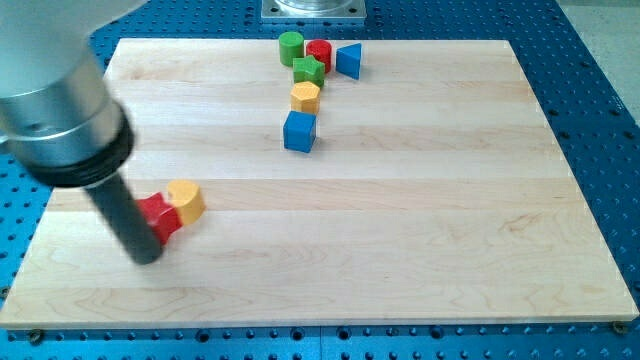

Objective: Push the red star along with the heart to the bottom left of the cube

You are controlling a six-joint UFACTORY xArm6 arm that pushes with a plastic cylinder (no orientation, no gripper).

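My tip touches the red star from its lower left; yellow heart abuts the star's upper right. Both sit far lower left of the blue cube. No jaws, just rod.

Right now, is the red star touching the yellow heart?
Touching. The camera view shows the red star pressed against the yellow heart with no board between them; my tip sits at the star's left.
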